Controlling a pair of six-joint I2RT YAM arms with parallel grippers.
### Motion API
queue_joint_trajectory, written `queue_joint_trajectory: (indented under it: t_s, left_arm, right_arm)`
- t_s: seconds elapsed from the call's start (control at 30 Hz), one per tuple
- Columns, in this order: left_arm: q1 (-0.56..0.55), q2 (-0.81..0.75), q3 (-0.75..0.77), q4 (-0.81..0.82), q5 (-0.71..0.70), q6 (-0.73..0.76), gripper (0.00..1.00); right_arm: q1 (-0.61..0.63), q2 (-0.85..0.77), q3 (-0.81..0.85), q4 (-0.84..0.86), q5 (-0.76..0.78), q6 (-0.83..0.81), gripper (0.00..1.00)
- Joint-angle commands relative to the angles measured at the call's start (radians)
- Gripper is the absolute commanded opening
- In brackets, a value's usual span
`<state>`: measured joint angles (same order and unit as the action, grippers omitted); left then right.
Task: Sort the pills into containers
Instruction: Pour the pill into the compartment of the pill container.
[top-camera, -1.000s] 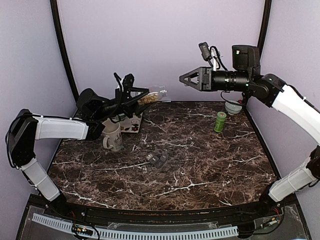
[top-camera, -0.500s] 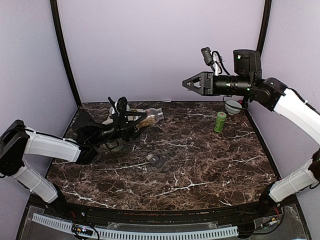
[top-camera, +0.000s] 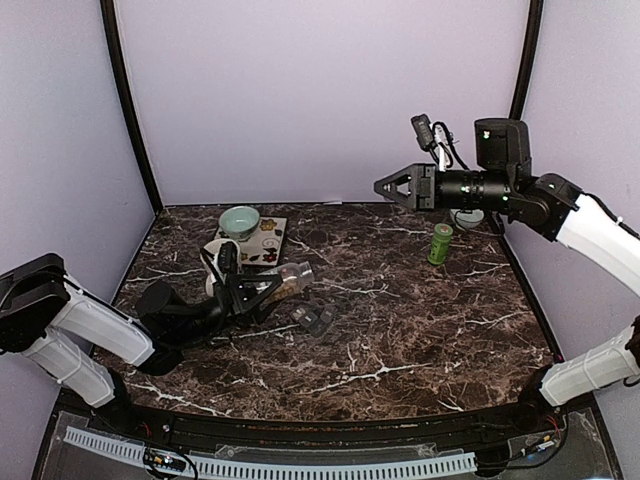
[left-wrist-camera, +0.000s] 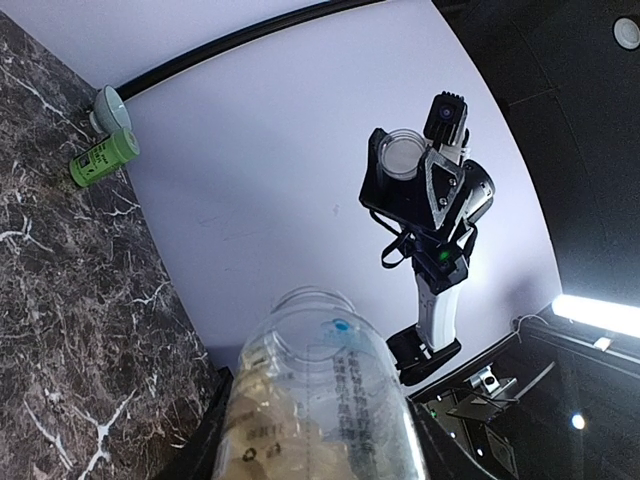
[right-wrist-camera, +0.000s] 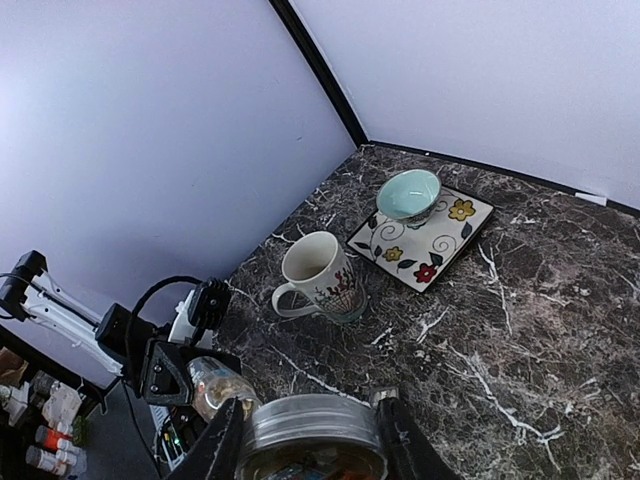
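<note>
Lying near the middle of the surface (top-camera: 430, 330), the containers (top-camera: 315, 320) form a low dark grey strip of joined square compartments. From the top view their contents cannot be made out.

The pills (left-wrist-camera: 268, 430) are inside a clear jar (top-camera: 289, 278) at 10 o'clock from the strip, near it but apart. They show as tan pieces packed low in the jar. The jar lies tilted with its uncapped mouth toward 2 o'clock. The left claw (top-camera: 270, 287) is clamped around the jar body, one finger on each side. The left arm reaches in well above the surface from the 8 o'clock edge. The jar is held clear of the marble.

At 11 o'clock, behind that arm, a white mug (right-wrist-camera: 318, 272) stands upright. Just beyond it a square floral plate (top-camera: 268, 240) carries a pale teal bowl (top-camera: 240, 219), close to the far edge.

The right claw (top-camera: 392, 186) hangs high above the far edge at 1 o'clock, well apart from the strip. Its fingers are closed on a clear round lid (left-wrist-camera: 400, 155). Below it, a small green bottle (top-camera: 440, 243) stands near the 2 o'clock corner. A white bowl (top-camera: 462, 214) sits beside the bottle, partly hidden by the arm.

From the strip toward the 6 o'clock and 4 o'clock edges, only veined marble shows.
</note>
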<state>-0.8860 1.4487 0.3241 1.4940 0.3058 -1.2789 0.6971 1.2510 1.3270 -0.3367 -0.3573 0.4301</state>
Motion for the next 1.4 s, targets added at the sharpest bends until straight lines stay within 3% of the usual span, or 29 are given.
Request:
queue_joint_trajectory:
  t_s: [0.0,0.4,1.37]
  left_arm:
    - [-0.046,0.036,-0.055,0.195,-0.116,0.061,0.0]
    - [-0.138,0.157,-0.085,0.247,-0.243,0.13,0.0]
    - [-0.121,0.323,-0.06,0.249,-0.325,0.092,0.0]
  right_arm:
    - [-0.005,-0.037,-0.035,0.05,0.022,0.02,0.37]
    - [-0.005,-0.089,-0.118,0.057,0.046,0.027,0.36]
    - [-0.005,-0.133,-0.168,0.065,0.041,0.033,0.36]
